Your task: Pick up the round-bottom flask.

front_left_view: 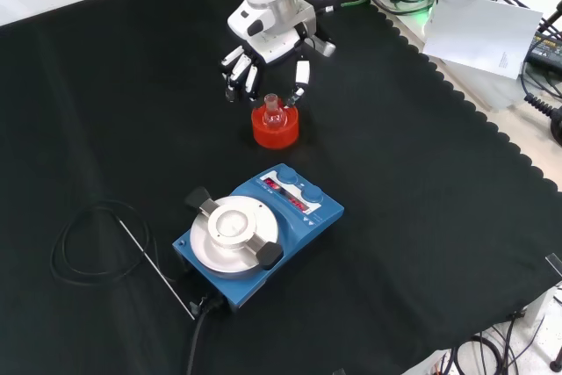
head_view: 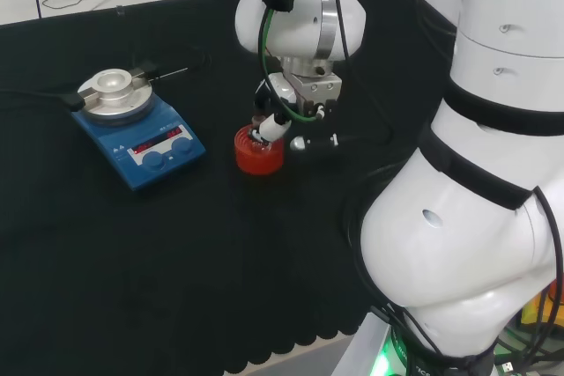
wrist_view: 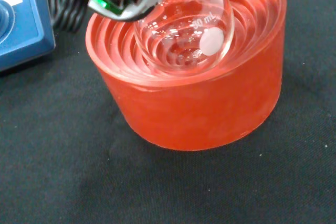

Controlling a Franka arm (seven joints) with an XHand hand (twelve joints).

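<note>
Standing upright in the red ribbed stand, the round-bottom flask lay at six o'clock from the hand in the front view, fingers spread apart around its neck, not clamped.

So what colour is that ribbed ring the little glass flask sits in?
Red, seen best in the wrist view: the ring cradles the clear flask.

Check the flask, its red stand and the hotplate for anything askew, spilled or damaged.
Nothing stands out: the round-bottom flask sits in the red ribbed stand, no spill shows on the cloth, and the hotplate lies flat.
</note>
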